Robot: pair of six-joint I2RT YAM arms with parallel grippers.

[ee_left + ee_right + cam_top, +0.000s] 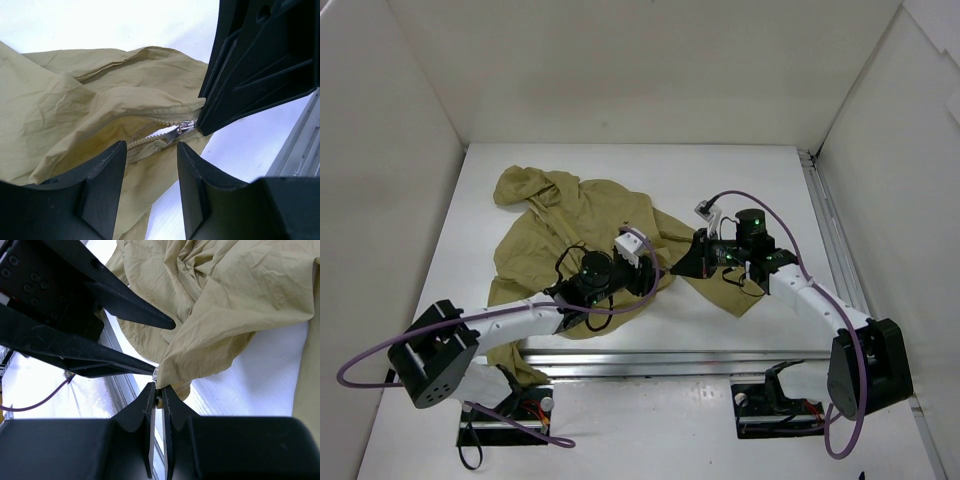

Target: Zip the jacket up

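The olive-khaki jacket [570,235] lies crumpled on the white table, hood at the far left. My right gripper [682,262] is shut on the zipper's bottom end, just beside the metal slider, at the jacket's right edge; in the right wrist view the jaws [159,389] pinch it below a fold of fabric [225,305]. My left gripper [655,278] is open, its fingers [107,175] on either side of the cream zipper teeth [150,141], just short of the slider and holding nothing. The right gripper's black fingers [255,65] fill the upper right of the left wrist view.
An aluminium rail [670,357] runs along the table's near edge, and another [835,240] along its right side. White walls enclose the table on three sides. The two grippers are nearly tip to tip. A jacket sleeve [730,290] lies under the right arm.
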